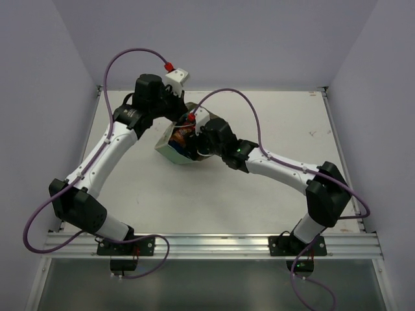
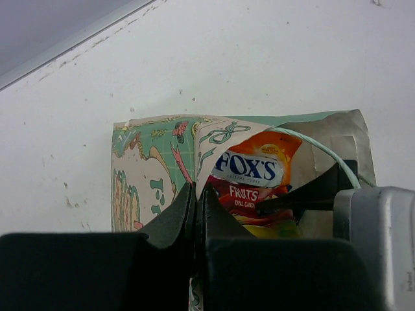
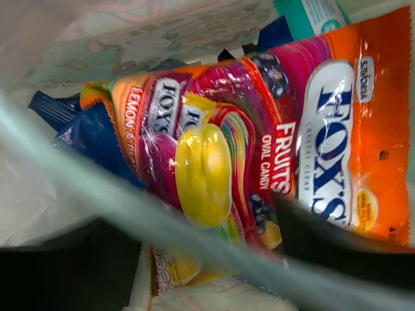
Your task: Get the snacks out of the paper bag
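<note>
The left gripper (image 2: 196,194) is clamped tight on the rim of the paper bag (image 2: 149,168), which seems to keep its mouth apart. The right gripper (image 3: 188,223) sits inside that mouth, jaws spread and gripping nothing, with one finger lying over the orange candy packet (image 3: 259,123). That packet is topmost in the bag, with blue packets (image 3: 97,139) under it and a teal packet (image 3: 311,13) beyond it. It looks light, glossy and probably slippery, with loose candies inside. Pinching a flat sealed edge should hold best.
</note>
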`<state>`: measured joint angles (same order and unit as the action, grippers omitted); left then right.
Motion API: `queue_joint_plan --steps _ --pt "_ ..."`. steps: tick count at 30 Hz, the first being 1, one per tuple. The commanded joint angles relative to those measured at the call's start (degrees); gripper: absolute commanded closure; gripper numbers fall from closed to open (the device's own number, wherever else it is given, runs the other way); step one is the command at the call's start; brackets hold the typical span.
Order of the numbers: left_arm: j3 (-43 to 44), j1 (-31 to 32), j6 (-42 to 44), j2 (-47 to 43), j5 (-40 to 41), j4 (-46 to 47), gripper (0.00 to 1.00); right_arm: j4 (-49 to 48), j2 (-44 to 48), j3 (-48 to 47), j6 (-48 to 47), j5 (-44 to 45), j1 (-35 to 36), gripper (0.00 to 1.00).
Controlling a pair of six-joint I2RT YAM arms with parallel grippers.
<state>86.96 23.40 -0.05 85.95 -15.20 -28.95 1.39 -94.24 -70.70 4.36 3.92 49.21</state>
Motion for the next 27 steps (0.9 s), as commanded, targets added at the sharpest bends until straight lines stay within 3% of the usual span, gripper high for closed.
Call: queue_joint_plan --steps 1,3,4,6,7,19,27 --pt "3.48 0.33 -2.14 -0.61 -0.10 2.32 1.00 -3.93 0.01 0.02 -1.37 2.32 0.18 0.39" --pt "3.31 0.33 -1.79 -0.61 0.70 2.23 1.00 -4.73 2.12 0.65 -1.90 2.32 0.18 0.56" --pt "3.13 0.33 -1.27 -0.52 1.83 2.06 1.00 -4.64 2.91 0.56 -1.99 2.40 0.10 0.72" --pt "2.87 0.42 -0.83 -0.43 2.98 1.79 1.00 -4.29 5.63 0.30 -2.86 2.32 0.10 0.87" --pt "2.52 0.33 -0.39 -0.35 4.46 1.79 1.00 -4.11 6.60 -0.14 -3.13 2.32 0.18 1.00" --pt "4.89 0.33 3.22 1.76 14.40 1.53 1.00 -1.56 26.27 -0.24 -8.84 7.23 -1.31 1.00" --pt "5.59 0.33 4.89 1.76 14.33 1.53 1.00 -1.56 31.40 10.37 -1.48 20.15 -14.65 1.00"
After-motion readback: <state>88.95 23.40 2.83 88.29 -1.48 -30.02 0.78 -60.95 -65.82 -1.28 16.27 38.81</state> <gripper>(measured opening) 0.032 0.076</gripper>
